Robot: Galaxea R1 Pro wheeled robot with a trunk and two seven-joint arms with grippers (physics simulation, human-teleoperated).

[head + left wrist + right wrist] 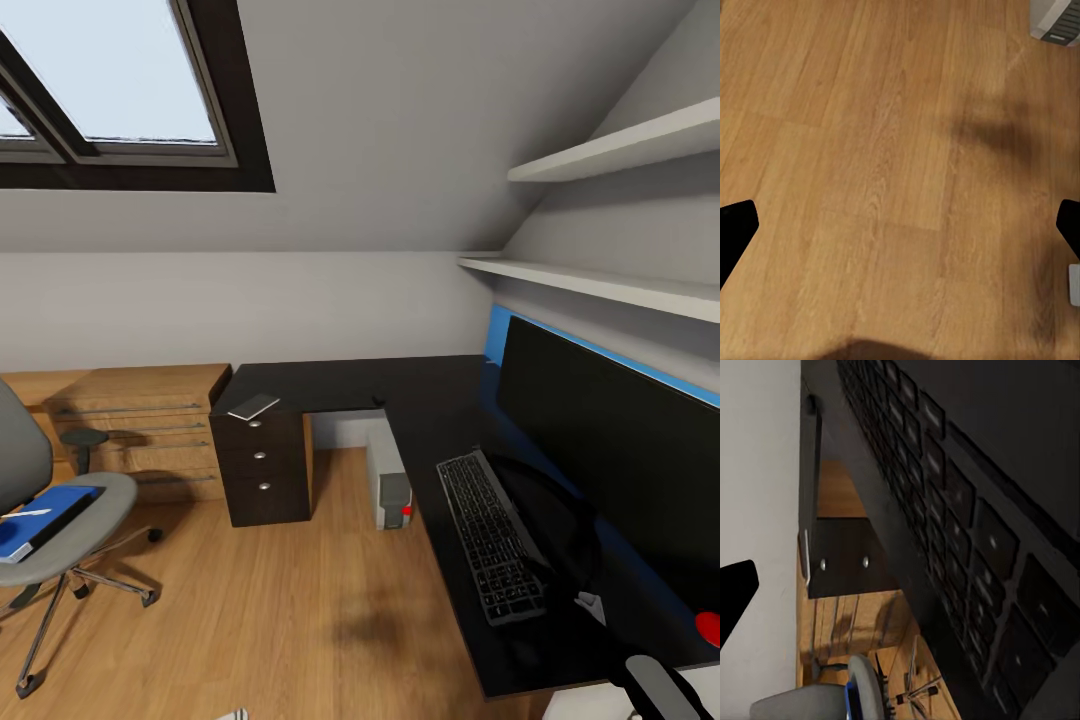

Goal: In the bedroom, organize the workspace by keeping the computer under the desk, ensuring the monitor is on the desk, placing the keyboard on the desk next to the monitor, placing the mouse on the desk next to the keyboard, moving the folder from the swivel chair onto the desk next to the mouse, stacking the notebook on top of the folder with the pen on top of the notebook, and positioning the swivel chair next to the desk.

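Here the L-shaped desk [420, 400] runs from the far wall along the right side, its glossy black top likely slippery under flat items. The monitor [610, 450] stands on its right wing, cut off at the frame edge; large and thin, it is probably fragile and top-heavy. The swivel chair [60, 500] sits at the near left, well apart from the desk, its backrest cropped; on castors it should roll at a push, best applied to seat or backrest. The computer [388, 478] stands on the floor under the desk, partly hidden by the desk edge; judged heavy and rigid. The keyboard [492, 535] lies on the desk just beside the monitor's stand; stiff, light, long, so best held near mid-length. The folder [45, 518] lies on the chair seat with a white strip on it, too small to identify; flat and thin, it probably needs pinching at an overhanging edge. A small grey flat object [254, 406] rests above the drawer unit [260, 460]; whether it is the notebook cannot be told. The mouse cannot be made out; the white strip may be the pen.

In the left wrist view, dark fingertips [736, 229] flank bare floor, jaws apart and empty. In the right wrist view one fingertip [735, 589] shows beside the keys; those jaws' state cannot be told.
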